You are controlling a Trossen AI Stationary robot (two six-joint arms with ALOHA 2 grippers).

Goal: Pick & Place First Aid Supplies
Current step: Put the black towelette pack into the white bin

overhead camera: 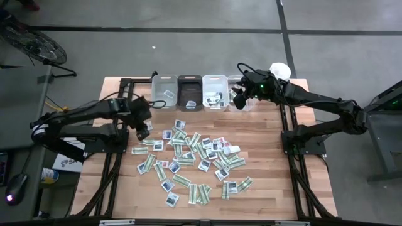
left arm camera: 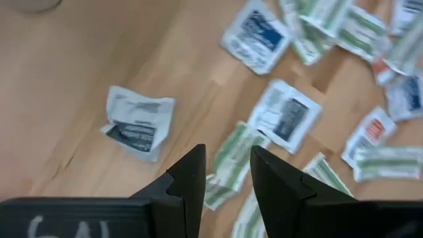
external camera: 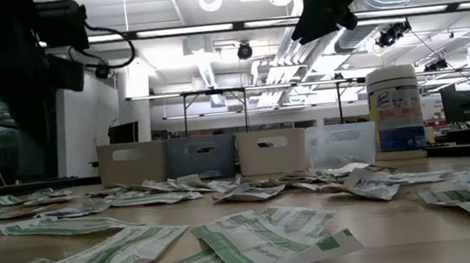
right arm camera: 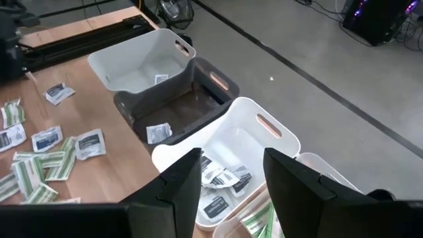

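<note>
Many small flat packets point(overhead camera: 195, 157) lie scattered on the wooden table: narrow green-and-white strips and squarish white ones with dark marks. My left gripper point(overhead camera: 143, 130) hangs open above the left edge of this spread. In the left wrist view its fingers point(left arm camera: 228, 173) stand over a green-and-white strip point(left arm camera: 232, 157), with a white packet point(left arm camera: 137, 123) lying alone beside it. My right gripper point(overhead camera: 239, 98) is open and empty above the bins at the far edge. Its wrist view shows it point(right arm camera: 231, 178) over a white bin point(right arm camera: 258, 142), which holds a few packets.
A row of small bins point(overhead camera: 190, 93) stands along the table's far edge: a white one, a dark one, another white one and a clear one. A tall white canister point(external camera: 395, 113) stands at the far right corner. Bare wood lies along the table's left and right sides.
</note>
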